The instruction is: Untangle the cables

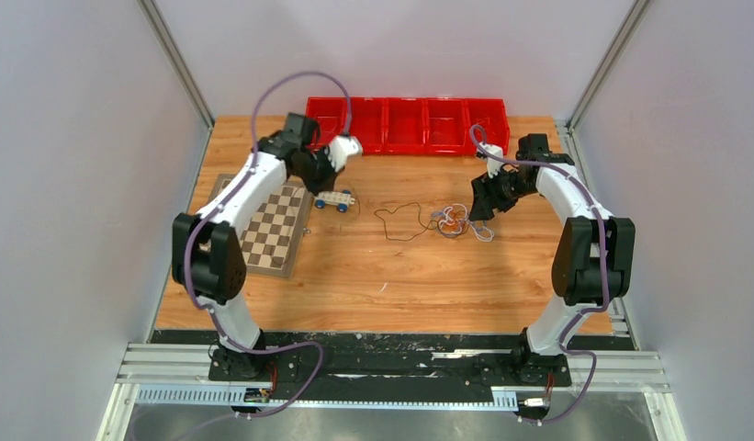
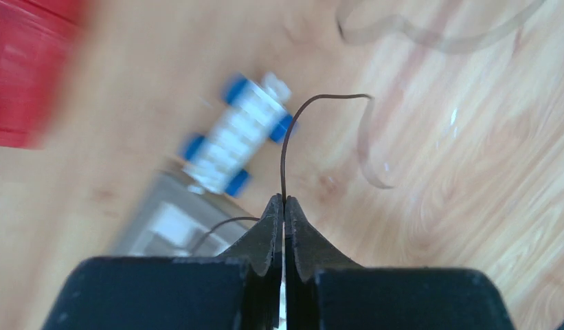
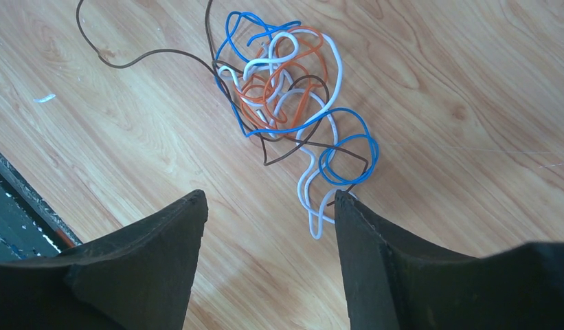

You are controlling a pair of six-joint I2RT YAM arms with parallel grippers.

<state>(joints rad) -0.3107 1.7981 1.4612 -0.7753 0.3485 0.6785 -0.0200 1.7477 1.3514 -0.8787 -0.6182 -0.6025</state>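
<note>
A tangle of thin white, blue, orange-red and black cables [image 1: 455, 220] lies on the wooden table right of centre, and is sharp in the right wrist view [image 3: 286, 89]. One black cable [image 1: 400, 223] trails out of it to the left. My left gripper [image 1: 325, 180] hangs over the toy car, and in the left wrist view it [image 2: 284, 201] is shut on another black cable [image 2: 290, 124], which arcs up out of the closed tips. My right gripper [image 1: 483, 204] is open and empty just above the tangle's near end [image 3: 271, 196]; a white loop [image 3: 313, 206] lies beside its right finger.
A small white-and-blue toy car [image 1: 333, 199] stands left of centre, blurred in the left wrist view [image 2: 241, 134]. A chessboard [image 1: 274, 225] lies at the left. Red bins [image 1: 405, 124] line the back edge. The black frame [image 3: 18, 220] borders the table.
</note>
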